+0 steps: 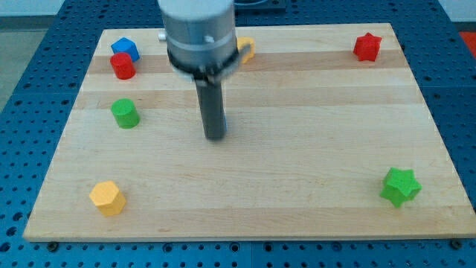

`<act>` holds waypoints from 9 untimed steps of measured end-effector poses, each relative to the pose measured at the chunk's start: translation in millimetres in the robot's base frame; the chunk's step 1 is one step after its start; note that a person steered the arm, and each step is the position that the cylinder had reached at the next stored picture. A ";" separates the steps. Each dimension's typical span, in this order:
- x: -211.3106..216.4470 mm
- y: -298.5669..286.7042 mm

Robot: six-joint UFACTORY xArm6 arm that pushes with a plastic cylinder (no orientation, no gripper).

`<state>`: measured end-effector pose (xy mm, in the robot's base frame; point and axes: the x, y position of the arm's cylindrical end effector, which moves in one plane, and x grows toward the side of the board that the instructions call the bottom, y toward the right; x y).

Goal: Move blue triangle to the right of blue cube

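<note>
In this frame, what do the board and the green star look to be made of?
The board looks like pale, matte wood: lengthwise strips with faint grain. The green star block is uniformly coloured with a smooth look, probably plastic or painted wood; the frame cannot settle which.

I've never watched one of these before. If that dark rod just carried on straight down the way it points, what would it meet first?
My tip points straight down at the bare wooden board, so it would meet wood first. It seems to be touching already, though depth is hard to judge. No block lies beneath it.
</note>
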<state>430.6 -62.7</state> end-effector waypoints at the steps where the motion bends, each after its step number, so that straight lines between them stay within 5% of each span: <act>1: -76.4 -25.6; 3: -41.3 -32.7; 5: -22.2 34.9; 9: -143.8 -32.4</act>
<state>286.8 -95.1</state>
